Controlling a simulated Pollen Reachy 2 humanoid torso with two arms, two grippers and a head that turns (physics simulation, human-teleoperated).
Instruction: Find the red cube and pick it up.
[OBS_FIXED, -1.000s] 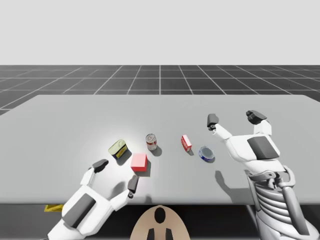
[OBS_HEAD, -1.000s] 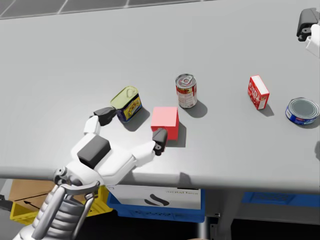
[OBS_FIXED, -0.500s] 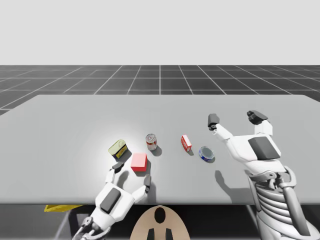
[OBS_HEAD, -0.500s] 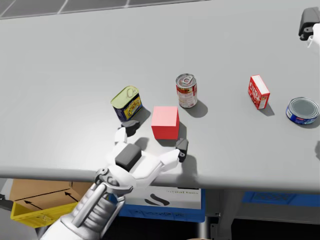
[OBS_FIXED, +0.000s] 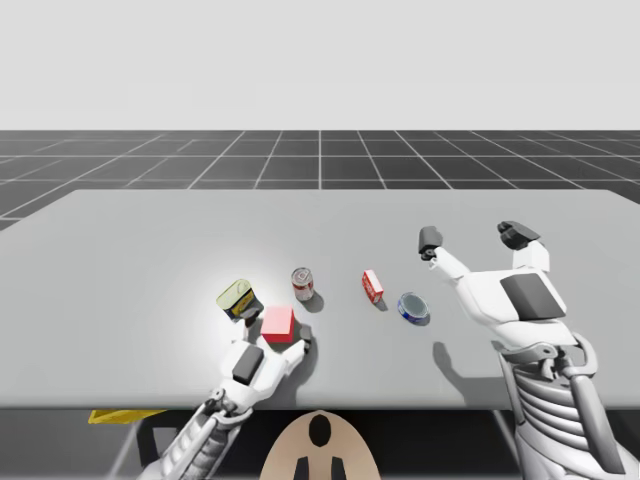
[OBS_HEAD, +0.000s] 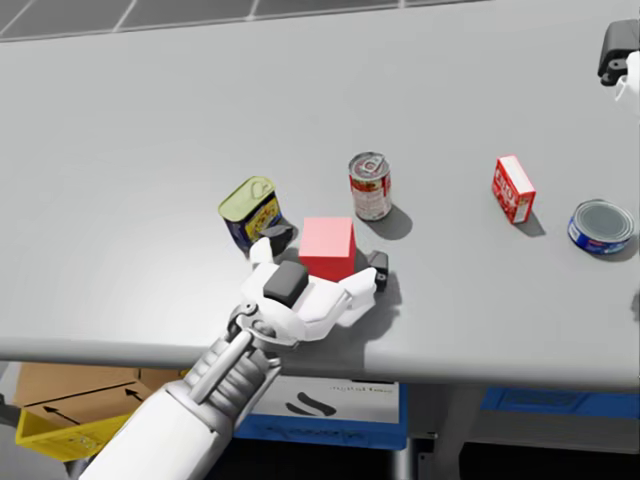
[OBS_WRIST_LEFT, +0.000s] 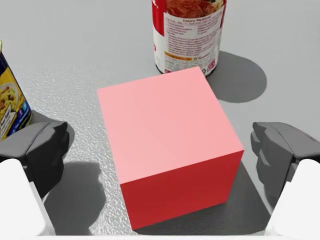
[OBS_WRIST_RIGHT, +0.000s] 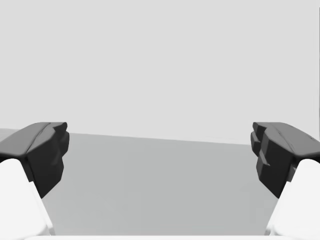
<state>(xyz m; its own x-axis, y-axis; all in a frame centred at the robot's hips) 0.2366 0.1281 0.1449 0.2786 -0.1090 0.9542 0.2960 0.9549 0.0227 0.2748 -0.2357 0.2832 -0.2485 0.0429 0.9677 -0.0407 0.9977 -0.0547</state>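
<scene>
The red cube (OBS_WRIST_LEFT: 167, 150) rests on the grey table (OBS_FIXED: 150, 260) near its front edge, between the spread fingers of the left gripper (OBS_HEAD: 325, 258). A strip of table shows on each side, so neither finger touches it. A red-and-white can (OBS_HEAD: 369, 185) stands just behind the cube, and a yellow-lidded tin (OBS_HEAD: 251, 211) stands beside one finger. The right gripper (OBS_FIXED: 472, 238), well apart past a flat blue can (OBS_HEAD: 601, 226), is spread wide, with nothing between its fingers.

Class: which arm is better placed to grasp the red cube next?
Left. The left gripper, open, straddles the red cube, fingers clear of both sides; the right gripper hangs open well away, beyond the flat blue tin.
</scene>
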